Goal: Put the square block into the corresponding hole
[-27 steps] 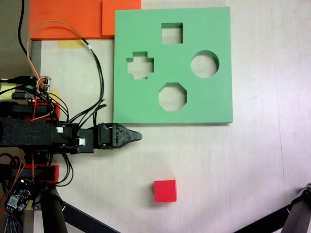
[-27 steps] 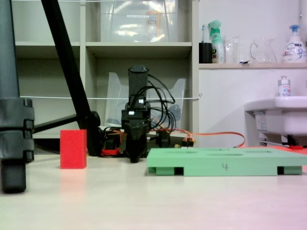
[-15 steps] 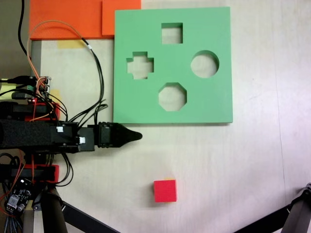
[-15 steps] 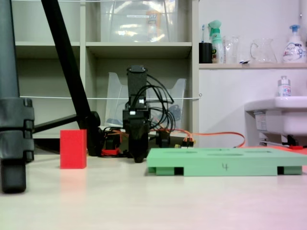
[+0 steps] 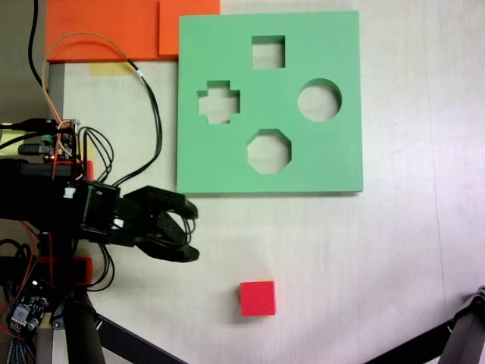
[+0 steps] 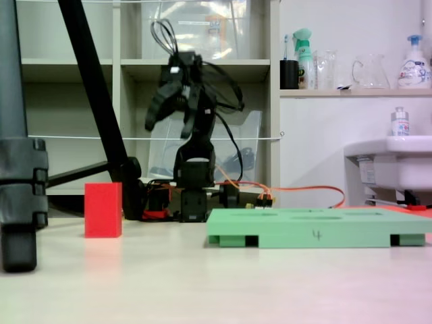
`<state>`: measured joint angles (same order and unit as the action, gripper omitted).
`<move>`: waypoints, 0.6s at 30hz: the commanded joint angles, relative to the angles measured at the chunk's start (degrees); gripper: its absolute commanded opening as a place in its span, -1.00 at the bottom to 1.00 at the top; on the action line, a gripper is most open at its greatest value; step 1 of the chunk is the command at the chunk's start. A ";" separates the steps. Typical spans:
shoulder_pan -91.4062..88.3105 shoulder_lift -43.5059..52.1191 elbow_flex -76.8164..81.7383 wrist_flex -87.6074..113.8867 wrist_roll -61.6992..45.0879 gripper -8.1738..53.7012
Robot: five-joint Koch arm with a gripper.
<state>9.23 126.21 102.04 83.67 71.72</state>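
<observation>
Lifted off the table since a moment ago, the gripper (image 5: 192, 236) now hangs high in the air (image 6: 156, 110) with its jaws partly open, holding nothing. Right of it in the top-down fixed view, the red cube (image 5: 257, 297) sits alone on the table, well apart from the green board's (image 5: 341, 152) square cut-out (image 5: 268, 52).

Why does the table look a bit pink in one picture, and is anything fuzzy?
In the low fixed view the pale table has a pinkish tint toward the right, and the near tripod leg is soft; the red block is fairly crisp. In the fixed view from above, light is even, shadows are faint, and the open pincer looks sharp beside the green board.
</observation>
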 commanded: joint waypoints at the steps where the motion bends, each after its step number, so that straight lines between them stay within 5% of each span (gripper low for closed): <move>1: 4.83 -3.43 -6.59 5.80 0.44 0.12; 5: 9.23 -7.82 -11.78 5.62 -0.53 0.48; 12: 19.34 -26.19 -22.76 16.17 -14.24 0.72; 17: 20.83 -35.86 -30.41 18.02 -14.06 0.75; 18: 20.30 -36.74 -31.38 17.75 -13.97 0.88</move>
<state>29.09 88.86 73.30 97.73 57.22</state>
